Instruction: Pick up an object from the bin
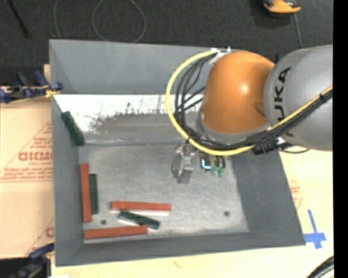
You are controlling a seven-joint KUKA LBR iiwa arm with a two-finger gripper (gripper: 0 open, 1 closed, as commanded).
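Overhead view of the grey metal bin point(104, 68). The arm point(304, 97) enters from the right, its orange cover point(235, 91) and looped cables above the bin's centre-right. Below the cover, the end effector point(184, 165) hangs over bare floor near the middle of the bin, touching none of the loose things; whether it is released or clenched cannot be told, and nothing is seen in its grasp.

The things lie well apart from it, toward the left and front:
- The short red bar point(140, 207) is the nearest, lying crosswise.
- The green-and-white bar point(138, 219) lies just beside it, on its front side.
- The front red bar point(115, 231) rests along the front wall.
- The left red bar point(85, 191) lies lengthwise by the left wall, with a dark green bar point(93, 193) alongside.
- The leaning green bar point(72, 128) occupies the back-left corner.
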